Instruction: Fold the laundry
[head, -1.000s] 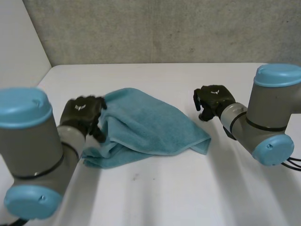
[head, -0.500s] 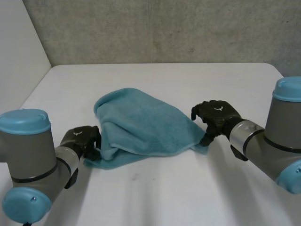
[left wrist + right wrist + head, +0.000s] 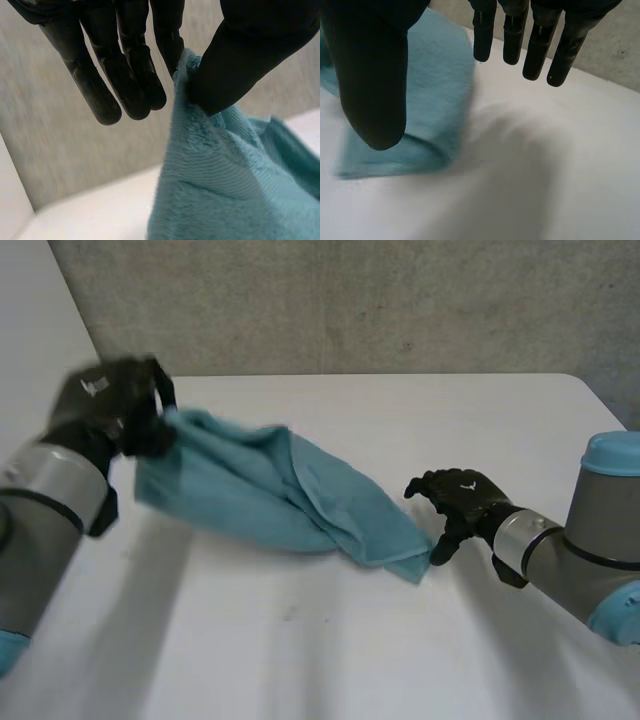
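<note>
Teal towel just hoisted toward table far-left corner | left hand pinches a corner | right hand slack beside trailing end | likely spreading

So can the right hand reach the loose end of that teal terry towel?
Probably yes: the right hand is open beside the end of the teal terry towel on the white table, nothing between them. The left hand pinches its other corner.
</note>
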Controlling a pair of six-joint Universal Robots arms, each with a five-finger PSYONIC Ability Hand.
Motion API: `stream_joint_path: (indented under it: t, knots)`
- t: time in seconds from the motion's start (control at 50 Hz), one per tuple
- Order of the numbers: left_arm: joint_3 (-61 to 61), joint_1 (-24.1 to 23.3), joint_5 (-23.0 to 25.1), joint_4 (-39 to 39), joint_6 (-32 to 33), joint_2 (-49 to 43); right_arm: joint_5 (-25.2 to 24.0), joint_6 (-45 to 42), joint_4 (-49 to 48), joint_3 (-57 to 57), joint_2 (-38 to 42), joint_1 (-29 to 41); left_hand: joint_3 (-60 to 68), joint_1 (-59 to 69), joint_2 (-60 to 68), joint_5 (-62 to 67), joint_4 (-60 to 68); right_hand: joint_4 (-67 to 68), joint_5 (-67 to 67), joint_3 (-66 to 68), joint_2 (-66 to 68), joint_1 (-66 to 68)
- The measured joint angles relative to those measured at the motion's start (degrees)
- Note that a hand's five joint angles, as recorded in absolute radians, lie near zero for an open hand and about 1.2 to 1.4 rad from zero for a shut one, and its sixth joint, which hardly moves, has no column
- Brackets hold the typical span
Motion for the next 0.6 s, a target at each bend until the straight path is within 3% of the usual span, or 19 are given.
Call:
stream_joint_path:
  t: [0.08,0.18,0.2,0.3,0.6]
  knots:
    - [4.1,0.0,0.1,-1.6,0.8,2.3,0.2,4.9,0.1,-1.5,0.8,0.9,0.0,0.0,0.0,0.0,0.1,-0.4,-0.5,0.0,0.0,-0.5]
    - [10.1,-0.3,0.7,-5.1,2.2,3.7,0.2,15.3,0.8,-4.7,1.1,3.1,0.0,0.0,0.0,0.0,0.2,-4.5,-4.2,-4.8,-4.8,-4.2]
    - [12.6,-0.5,1.4,-6.8,2.8,3.9,0.1,20.6,1.3,-6.5,1.1,4.3,0.0,0.0,0.0,0.0,0.2,-6.3,-6.1,-8.0,-8.1,-6.2]
    - [15.1,-0.9,2.8,-8.7,3.3,4.5,-0.8,28.6,2.5,-9.6,1.3,6.7,0.0,0.0,0.0,0.0,0.2,-6.3,-6.3,-8.0,-8.2,-6.2]
    - [11.2,-0.5,3.4,-8.9,3.3,6.5,-3.6,42.3,6.7,-14.8,8.5,12.3,0.1,0.0,0.1,0.0,0.2,-6.3,-6.3,-8.0,-8.2,-6.2]
